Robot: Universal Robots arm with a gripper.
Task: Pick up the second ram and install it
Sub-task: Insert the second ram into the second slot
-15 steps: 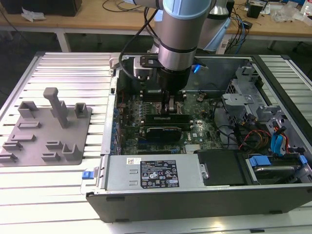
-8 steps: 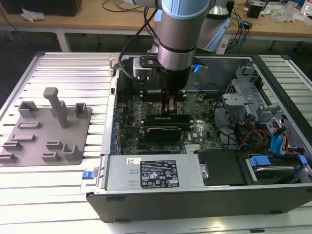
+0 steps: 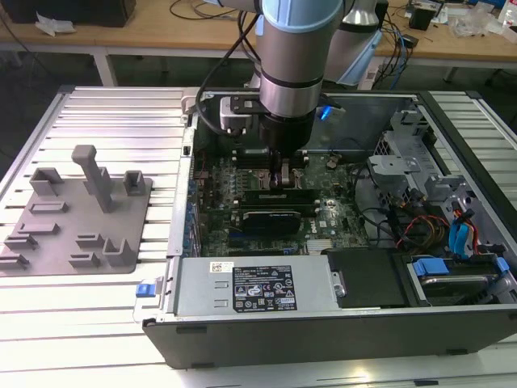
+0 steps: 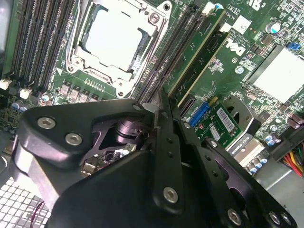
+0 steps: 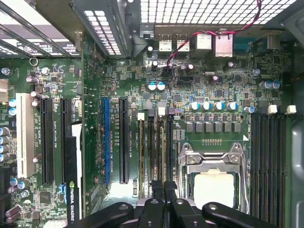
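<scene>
Inside the open computer case [image 3: 323, 339], my gripper [image 5: 164, 186] hangs clenched, fingers pressed together, directly over the second ram [image 5: 161, 147], which stands in a memory slot beside the CPU socket [image 5: 213, 183]. I judge this to be the seating step, which calls for straight, even downward pressure.

Tray [image 3: 81, 234] at the exterior view's left of the case [image 3: 323, 343], power supply [image 3: 258, 287] on its near side, gripper [image 3: 283, 179] inside over the motherboard [image 3: 234, 184].

Robotics lab: an open computer case [image 3: 323, 335] is lying on a slotted aluminium table [image 3: 113, 113] (cable-strewn benches [image 3: 161, 28] standing behind).
</scene>
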